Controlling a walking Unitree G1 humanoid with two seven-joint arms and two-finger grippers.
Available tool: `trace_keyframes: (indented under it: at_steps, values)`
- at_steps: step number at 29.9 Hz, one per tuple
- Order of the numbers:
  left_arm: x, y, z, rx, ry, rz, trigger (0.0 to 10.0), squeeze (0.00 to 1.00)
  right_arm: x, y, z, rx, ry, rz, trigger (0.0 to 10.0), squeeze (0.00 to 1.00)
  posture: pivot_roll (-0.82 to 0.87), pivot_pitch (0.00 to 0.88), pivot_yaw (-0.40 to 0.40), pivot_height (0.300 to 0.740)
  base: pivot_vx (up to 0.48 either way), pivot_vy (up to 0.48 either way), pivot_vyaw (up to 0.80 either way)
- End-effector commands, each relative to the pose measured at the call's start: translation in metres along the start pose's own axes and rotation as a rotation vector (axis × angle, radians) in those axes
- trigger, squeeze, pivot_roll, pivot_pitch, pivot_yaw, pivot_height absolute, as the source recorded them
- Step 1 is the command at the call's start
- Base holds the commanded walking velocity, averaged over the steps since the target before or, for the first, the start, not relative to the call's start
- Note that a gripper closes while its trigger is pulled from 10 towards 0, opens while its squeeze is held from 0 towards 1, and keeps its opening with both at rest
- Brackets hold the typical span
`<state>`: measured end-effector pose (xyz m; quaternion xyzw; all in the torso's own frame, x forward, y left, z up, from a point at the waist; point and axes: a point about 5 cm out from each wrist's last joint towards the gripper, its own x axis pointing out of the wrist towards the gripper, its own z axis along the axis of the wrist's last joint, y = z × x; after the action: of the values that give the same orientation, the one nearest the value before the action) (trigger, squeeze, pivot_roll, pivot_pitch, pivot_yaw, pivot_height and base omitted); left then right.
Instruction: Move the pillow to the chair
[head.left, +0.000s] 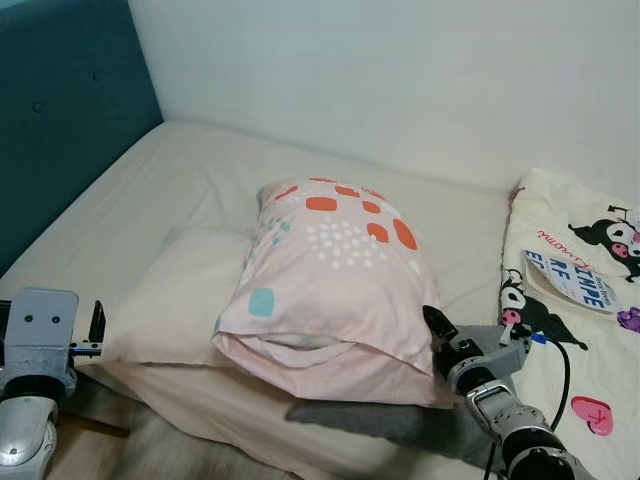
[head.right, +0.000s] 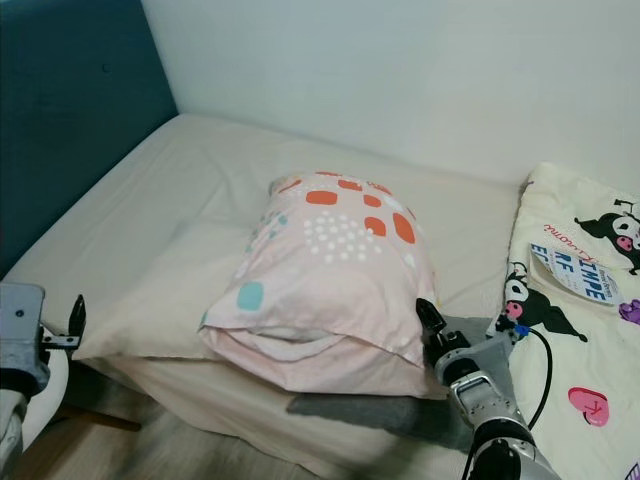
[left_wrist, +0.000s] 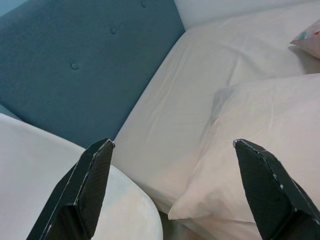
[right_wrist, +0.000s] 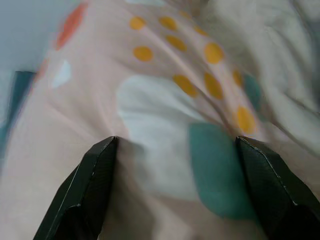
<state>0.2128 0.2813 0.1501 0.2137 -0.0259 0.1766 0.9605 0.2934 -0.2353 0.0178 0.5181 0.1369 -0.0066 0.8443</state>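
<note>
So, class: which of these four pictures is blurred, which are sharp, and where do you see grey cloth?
Right wrist view: soft and smeared, the patterned pillow pressed close between the open right tool fingers. Left wrist view: crisp, the left tool open over the plain pillow. Eye views: evenly lit and sharp on the bed, with a grey cloth under the patterned pillow's front edge.

Silver arms (head.left: 510, 405), black fingers (left_wrist: 92, 187)

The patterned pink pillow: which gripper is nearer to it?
Right. The right gripper is against the pink pillow, fingers open at its right edge. The left gripper hovers apart, beside the plain pillow.
</note>
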Motion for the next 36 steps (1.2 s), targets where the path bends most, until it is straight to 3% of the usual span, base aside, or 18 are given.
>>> trace_keyframes:
  at_steps: [1,12,21,27,29,36]
  values:
    - [-0.003,0.001,-0.003,0.016,0.021,-0.006,10.0,0.0,-0.009,-0.017,-0.013,-0.034,0.042,-0.109,10.0,0.0,0.1,0.123,-0.031,0.74,0.0,0.0,0.0]
    - [-0.002,-0.005,-0.002,0.007,0.016,-0.017,10.0,0.0,-0.009,-0.016,-0.008,-0.038,0.026,-0.092,10.0,0.0,0.09,0.118,-0.025,0.74,0.0,0.0,0.0]
    - [-0.001,-0.002,0.0,0.017,0.013,-0.01,10.0,0.0,0.015,0.018,-0.022,-0.024,0.083,0.047,10.0,0.0,0.1,0.124,-0.021,0.74,0.0,0.0,0.0]
    - [-0.003,0.001,0.001,0.025,0.013,-0.005,10.0,0.0,0.03,0.037,-0.027,-0.073,0.114,0.016,10.0,0.0,0.11,0.136,-0.021,0.74,0.0,0.0,0.0]
    - [-0.004,0.002,0.001,0.028,0.015,-0.006,10.0,0.0,0.036,0.044,-0.028,-0.128,0.133,-0.024,10.0,0.0,0.11,0.136,-0.021,0.74,0.0,0.0,0.0]
    - [-0.007,0.004,0.001,0.038,0.019,-0.011,10.0,0.0,0.048,0.066,-0.025,-0.173,0.119,0.026,10.0,0.0,0.12,0.149,-0.021,0.74,0.0,0.0,0.0]
